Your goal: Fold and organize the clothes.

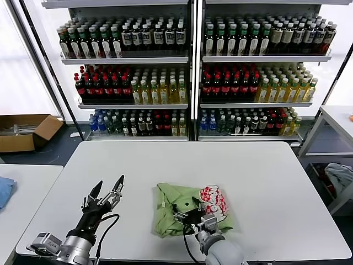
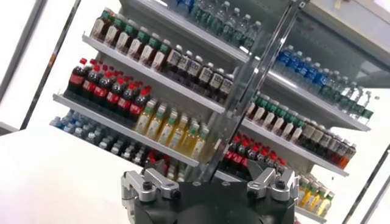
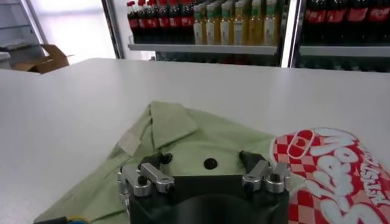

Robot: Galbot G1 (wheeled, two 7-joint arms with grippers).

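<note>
The green shirt (image 1: 190,212) lies roughly folded on the white table (image 1: 265,182), near the front edge and slightly right of centre. Its red-and-white print (image 1: 215,200) faces up on the right side; the collar (image 3: 170,122) is at the left end. How the shirt's lower layers are folded cannot be made out.

The right gripper (image 1: 194,216) sits low over the near part of the shirt, and its arm covers the shirt's front edge in the head view. In the right wrist view the two fingers (image 3: 159,161) stand apart just above the cloth with nothing between them; whether the tips touch the fabric cannot be told.

The left gripper (image 1: 109,187) is raised above bare table, well left of the shirt, fingers spread and holding nothing. Its wrist camera sees the drinks shelves (image 2: 201,91) and part of the white table.

A blue cloth (image 1: 4,190) is cut off at the left edge on a side table.
</note>
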